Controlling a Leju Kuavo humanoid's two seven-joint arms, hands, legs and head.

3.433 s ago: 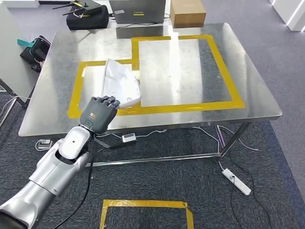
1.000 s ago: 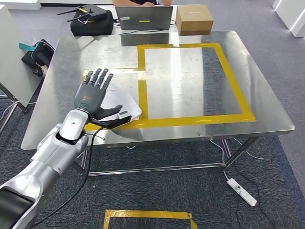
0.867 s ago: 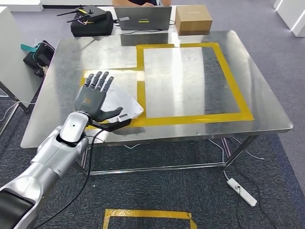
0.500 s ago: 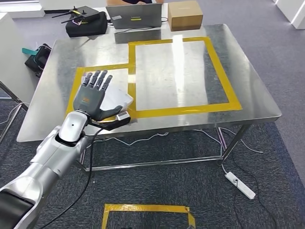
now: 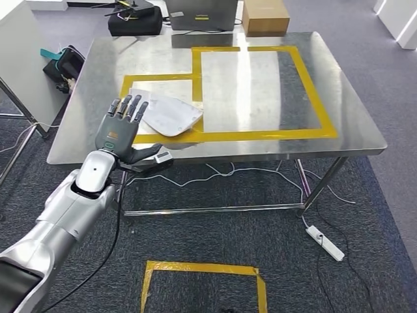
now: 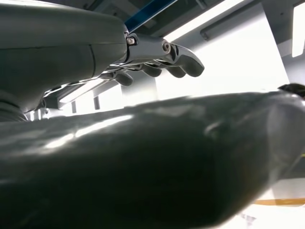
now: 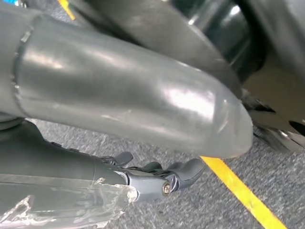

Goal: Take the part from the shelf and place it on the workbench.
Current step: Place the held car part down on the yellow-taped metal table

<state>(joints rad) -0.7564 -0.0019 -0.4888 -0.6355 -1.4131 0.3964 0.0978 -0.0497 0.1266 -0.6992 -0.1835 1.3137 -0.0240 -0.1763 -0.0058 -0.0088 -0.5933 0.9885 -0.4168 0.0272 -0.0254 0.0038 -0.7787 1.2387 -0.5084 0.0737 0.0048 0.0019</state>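
Note:
The white, fan-shaped flat part [image 5: 168, 114] lies on the steel workbench [image 5: 344, 124], inside the smaller yellow-taped rectangle and overlapping its tape at the front. My left hand [image 5: 123, 134] hovers at the workbench's near edge, just left of and nearer than the part, fingers spread and holding nothing. In the left wrist view the left hand [image 6: 144, 152] has its fingers [image 6: 162, 55] stretched out straight. My right hand [image 7: 118, 174] hangs low over the carpet, its fingers [image 7: 179, 174] extended with nothing in them.
A laptop [image 5: 204, 13], a cardboard box [image 5: 265, 16] and a black bag [image 5: 135, 23] sit beyond the workbench's far edge. A white panel [image 5: 19, 59] stands at left. On the carpet lie cables, a power strip [image 5: 323, 243] and a yellow tape square [image 5: 201, 287].
The left hand has let go of the part, opened and drawn back to the workbench's near edge. The part now lies flat. The camera view has shifted as well.

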